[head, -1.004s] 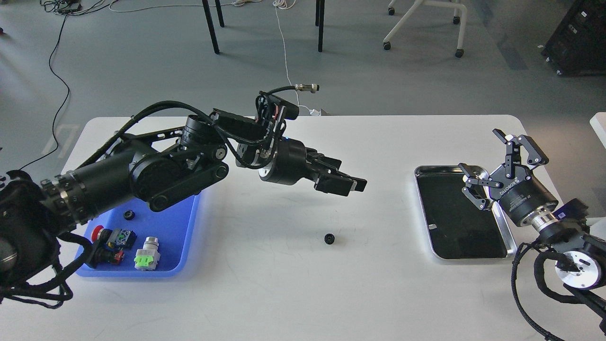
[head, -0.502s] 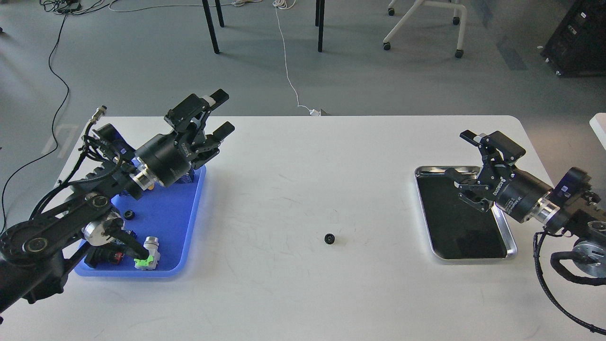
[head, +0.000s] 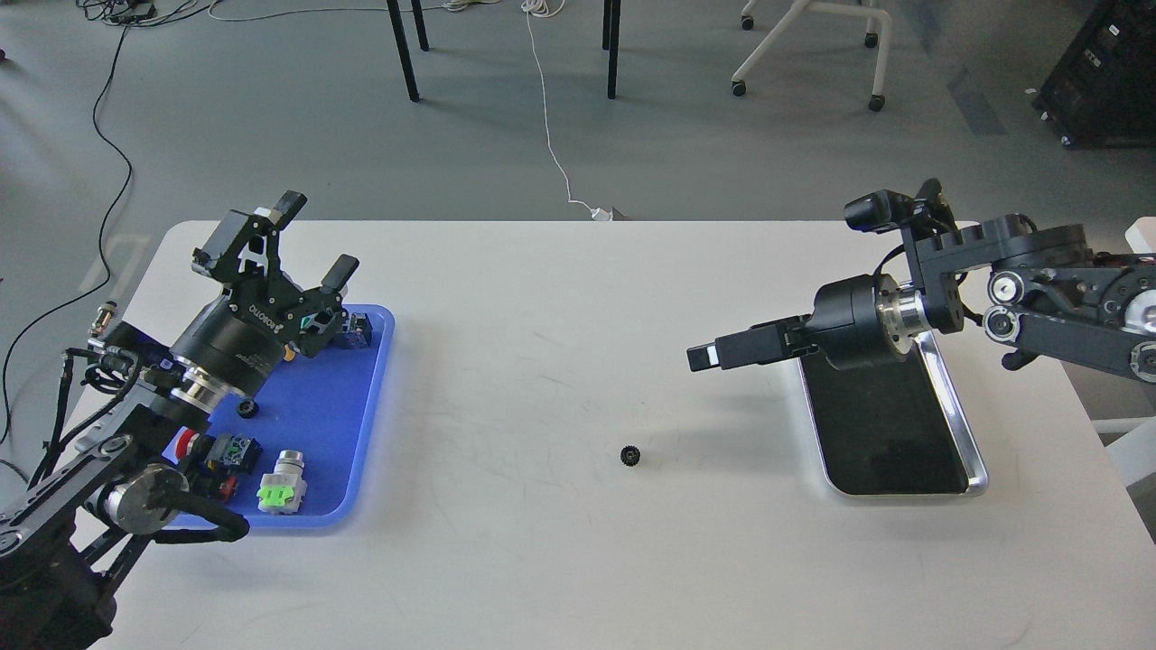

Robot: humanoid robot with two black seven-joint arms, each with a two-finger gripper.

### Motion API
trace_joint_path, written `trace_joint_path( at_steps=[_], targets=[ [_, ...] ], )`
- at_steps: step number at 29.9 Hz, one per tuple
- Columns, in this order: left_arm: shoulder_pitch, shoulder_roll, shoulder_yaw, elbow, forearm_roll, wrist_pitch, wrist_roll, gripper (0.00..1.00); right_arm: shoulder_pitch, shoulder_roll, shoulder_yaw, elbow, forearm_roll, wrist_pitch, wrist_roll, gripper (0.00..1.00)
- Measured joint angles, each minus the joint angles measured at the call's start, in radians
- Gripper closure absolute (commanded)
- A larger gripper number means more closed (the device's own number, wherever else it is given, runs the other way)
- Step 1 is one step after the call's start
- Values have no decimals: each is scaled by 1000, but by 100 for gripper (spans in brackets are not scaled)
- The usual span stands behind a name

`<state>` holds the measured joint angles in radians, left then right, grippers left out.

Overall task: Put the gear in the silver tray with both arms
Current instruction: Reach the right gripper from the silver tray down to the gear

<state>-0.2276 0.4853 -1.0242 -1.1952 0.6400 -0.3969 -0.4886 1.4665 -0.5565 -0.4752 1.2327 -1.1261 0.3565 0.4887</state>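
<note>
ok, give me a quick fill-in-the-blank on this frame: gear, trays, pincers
1. The gear lies on the ____ table, between the two trays.
2. The left pincer hangs over the ____ tray.
3. The silver tray holds ____ gears.
4. The left pincer's fingers are ____.

Missing: white; blue; no; open

Bright, even light from overhead fills the room, and the white table (head: 560, 379) casts back a soft sheen. Shadows are faint and blurred, glare rims the silver tray (head: 971, 451) at right, and focus stays sharp throughout.
</note>
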Motion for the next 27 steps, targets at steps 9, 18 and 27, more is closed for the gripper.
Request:
trace_joint_path(
  at_steps=[9,18,27],
  targets=[
    [3,-14,-30,0,-24,0,0,2,94,301,-216,-70,-96,-153,0,3],
    [7,-16,-48,-1,-34,0,0,2,75,432,-360,-140,-133,-301,0,8],
    [23,-19,-57,-19,-34,0,0,2,26,473,-409,-167,-133,-367,0,18]
  ],
)
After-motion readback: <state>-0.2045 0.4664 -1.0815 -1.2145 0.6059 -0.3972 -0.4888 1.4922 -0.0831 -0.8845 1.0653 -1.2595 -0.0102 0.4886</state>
